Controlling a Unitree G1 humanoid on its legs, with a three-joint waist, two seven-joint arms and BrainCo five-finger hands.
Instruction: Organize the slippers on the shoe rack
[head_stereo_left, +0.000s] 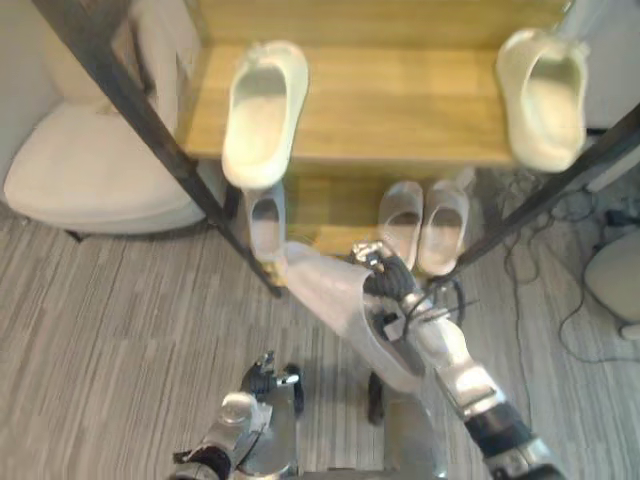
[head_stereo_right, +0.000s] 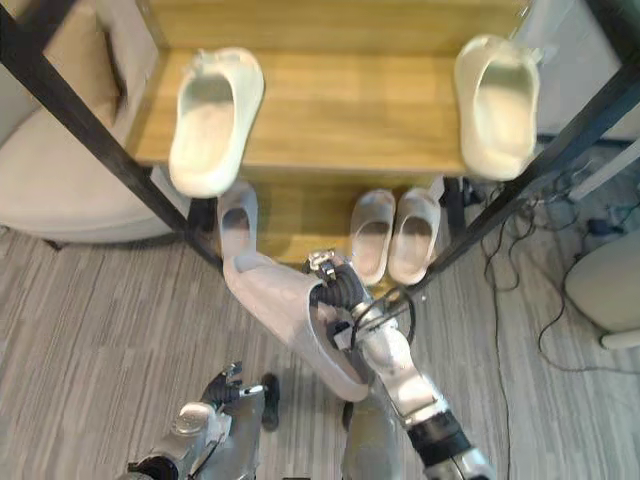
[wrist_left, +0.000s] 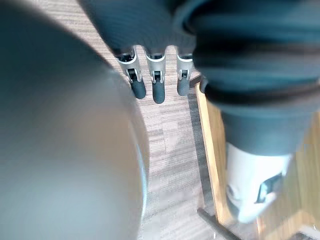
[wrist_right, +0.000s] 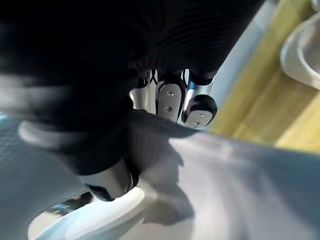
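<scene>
My right hand (head_stereo_left: 395, 290) is shut on a pale grey slipper (head_stereo_left: 335, 300), held above the floor just in front of the shoe rack (head_stereo_left: 400, 110), toe toward the lower shelf. In the right wrist view its fingers (wrist_right: 170, 100) curl over the slipper's rim (wrist_right: 240, 190), thumb inside. Two cream slippers lie far apart on the top wooden shelf, one left (head_stereo_left: 262, 110) and one right (head_stereo_left: 545, 95), both overhanging the front edge. On the lower shelf a single grey slipper (head_stereo_left: 265, 222) lies at the left and a pair (head_stereo_left: 422, 225) at the right. My left hand (head_stereo_left: 262, 380) hangs low, open and empty.
Black slanted frame bars (head_stereo_left: 150, 130) flank the rack on both sides. A white cushioned chair (head_stereo_left: 90, 160) stands left of it. Cables (head_stereo_left: 560, 290) trail on the striped grey carpet at the right, near a white object (head_stereo_left: 615, 270).
</scene>
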